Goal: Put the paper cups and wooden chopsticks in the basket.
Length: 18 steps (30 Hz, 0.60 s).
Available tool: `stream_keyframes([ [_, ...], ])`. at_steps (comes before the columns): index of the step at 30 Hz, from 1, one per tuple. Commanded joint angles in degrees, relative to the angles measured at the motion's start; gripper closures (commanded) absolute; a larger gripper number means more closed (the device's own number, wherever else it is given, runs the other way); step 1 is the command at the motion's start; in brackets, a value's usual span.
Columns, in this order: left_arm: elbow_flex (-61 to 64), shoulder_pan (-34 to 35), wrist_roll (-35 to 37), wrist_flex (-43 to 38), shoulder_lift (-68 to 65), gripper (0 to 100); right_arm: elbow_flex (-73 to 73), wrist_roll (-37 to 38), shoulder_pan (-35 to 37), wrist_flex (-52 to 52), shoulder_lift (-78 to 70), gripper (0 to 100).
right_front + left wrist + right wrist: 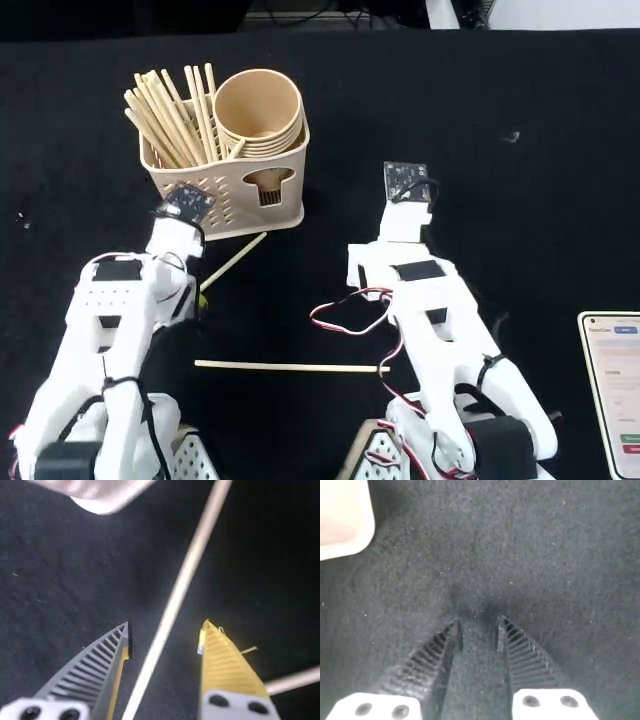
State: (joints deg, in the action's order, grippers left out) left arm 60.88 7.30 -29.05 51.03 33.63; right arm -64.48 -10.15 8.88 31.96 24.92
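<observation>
A beige basket [232, 185] at the back left holds several wooden chopsticks [172, 118] and a stack of paper cups [258, 108]. One loose chopstick [233, 260] lies slanted in front of the basket. My left gripper [164, 636] hangs open over it, and the chopstick [172, 606] runs between its two fingers. A second chopstick [290, 367] lies flat across the cloth between the two arms; part of a chopstick [292, 680] also shows in the left wrist view. My right gripper [477, 630] is open a small way above bare cloth, right of the basket corner [344, 520].
A black cloth [480, 110] covers the whole table. A phone [612, 385] lies at the front right edge. Red and white cables [350, 318] loop beside the right arm's base. There is free room at the back right.
</observation>
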Motion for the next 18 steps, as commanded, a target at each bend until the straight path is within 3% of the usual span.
stream_keyframes([
  [1,-0.1,0.9,-0.9,-3.3,-3.5,78,0.3,0.4,-0.8,-1.1,2.2,87.5],
  [8,-0.2,0.5,-6.0,-2.8,-10.2,78,0.3,0.3,-0.8,-1.1,2.2,87.5],
  [13,-2.0,0.4,-6.7,1.7,-9.9,98,0.4,0.3,-0.8,-1.1,2.2,87.5],
  [18,-4.2,-2.5,-6.9,10.1,-3.5,97,1.3,0.4,-2.7,-0.8,2.9,87.7],
])
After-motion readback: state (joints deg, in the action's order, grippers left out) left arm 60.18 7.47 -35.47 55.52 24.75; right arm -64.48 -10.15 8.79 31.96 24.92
